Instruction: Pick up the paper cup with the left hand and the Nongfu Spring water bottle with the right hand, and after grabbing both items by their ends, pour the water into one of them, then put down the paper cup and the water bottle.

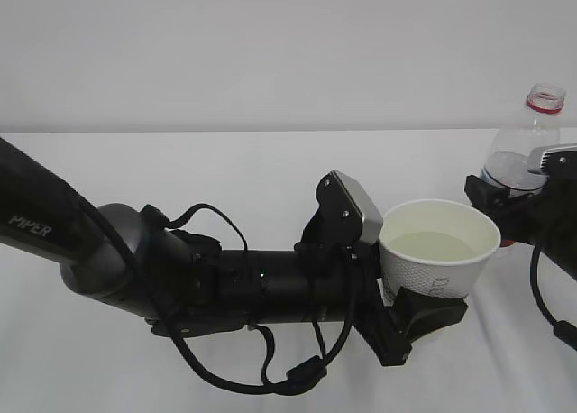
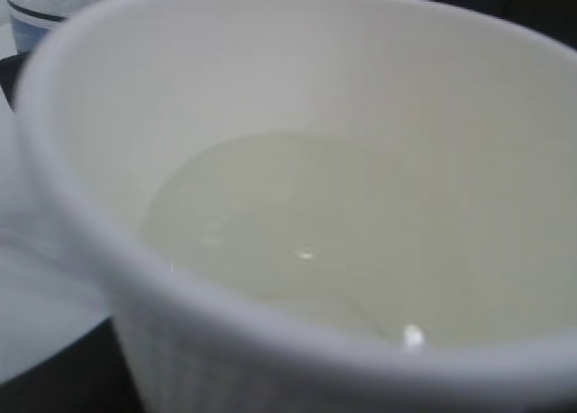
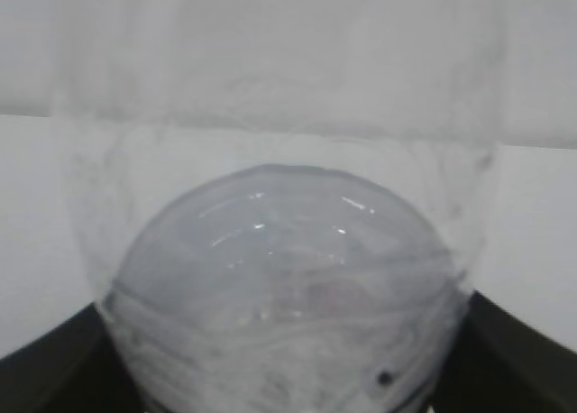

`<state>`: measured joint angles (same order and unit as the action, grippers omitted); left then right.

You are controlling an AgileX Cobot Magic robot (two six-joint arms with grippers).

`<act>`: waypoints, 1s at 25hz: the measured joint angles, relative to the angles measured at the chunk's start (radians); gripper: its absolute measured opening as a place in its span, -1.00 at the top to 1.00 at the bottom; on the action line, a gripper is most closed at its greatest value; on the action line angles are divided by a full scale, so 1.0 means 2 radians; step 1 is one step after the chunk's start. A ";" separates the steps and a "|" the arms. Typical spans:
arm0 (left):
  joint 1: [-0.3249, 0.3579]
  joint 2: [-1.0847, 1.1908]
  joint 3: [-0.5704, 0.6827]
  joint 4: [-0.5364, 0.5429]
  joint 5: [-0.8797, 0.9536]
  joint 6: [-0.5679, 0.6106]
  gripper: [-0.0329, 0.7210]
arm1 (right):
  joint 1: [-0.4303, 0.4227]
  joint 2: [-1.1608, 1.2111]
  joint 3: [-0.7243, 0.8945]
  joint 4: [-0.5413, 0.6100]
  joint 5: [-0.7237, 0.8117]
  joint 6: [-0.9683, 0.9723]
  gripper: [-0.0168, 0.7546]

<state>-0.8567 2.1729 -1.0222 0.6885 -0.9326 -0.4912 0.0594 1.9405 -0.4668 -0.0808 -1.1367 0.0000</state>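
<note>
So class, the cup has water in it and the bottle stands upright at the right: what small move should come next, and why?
Probably lower the paper cup to the table and release it. The water is already in it, the left hand holds it aloft, and the Nongfu Spring water bottle stands upright, so pouring looks finished.

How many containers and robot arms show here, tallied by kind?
paper cup: 1
water bottle: 1
robot arms: 2, the left arm and the right arm
Total: 4
</note>
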 joint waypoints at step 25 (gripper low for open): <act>0.001 0.000 0.000 -0.023 0.004 0.000 -0.46 | 0.000 -0.054 0.085 0.004 -0.002 0.029 -0.76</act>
<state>-0.8547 2.1729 -1.0222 0.6420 -0.9241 -0.4912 0.0594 1.8334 -0.2974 -0.0730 -1.1408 0.0583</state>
